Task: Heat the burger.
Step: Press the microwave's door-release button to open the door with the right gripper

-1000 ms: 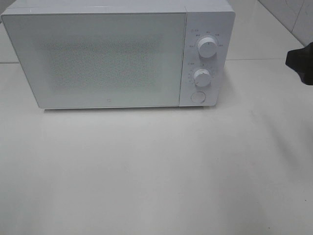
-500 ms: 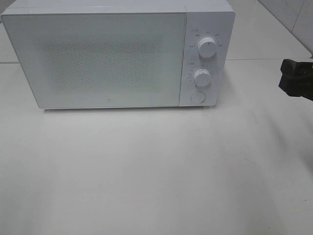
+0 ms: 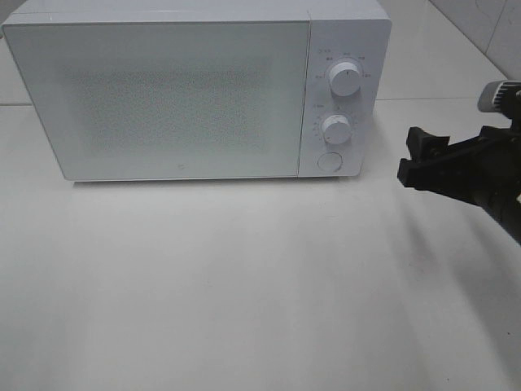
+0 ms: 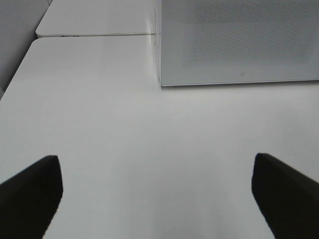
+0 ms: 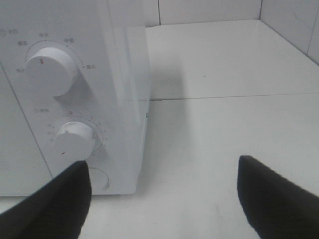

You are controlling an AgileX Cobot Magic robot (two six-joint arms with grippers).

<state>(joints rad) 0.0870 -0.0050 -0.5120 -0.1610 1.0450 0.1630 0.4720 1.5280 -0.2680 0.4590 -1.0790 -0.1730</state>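
Exterior high: burger unseen, probably behind the shut door of the microwave (image 3: 163,98). Fingers spread wide and empty on right gripper (image 3: 409,155) and left gripper (image 4: 154,157). Likely step: approach lower dial (image 3: 335,129) square, pinch centred, twist without shoving. Count: one tabletop (image 3: 244,285), one microwave, two grippers, two dials, one button (image 3: 328,160).

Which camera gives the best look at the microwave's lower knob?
The right wrist view: the lower knob is close and large, its pointer line and scale ticks visible. The exterior high view shows it small, below the upper knob. The left wrist view shows only the microwave's door, no knob.
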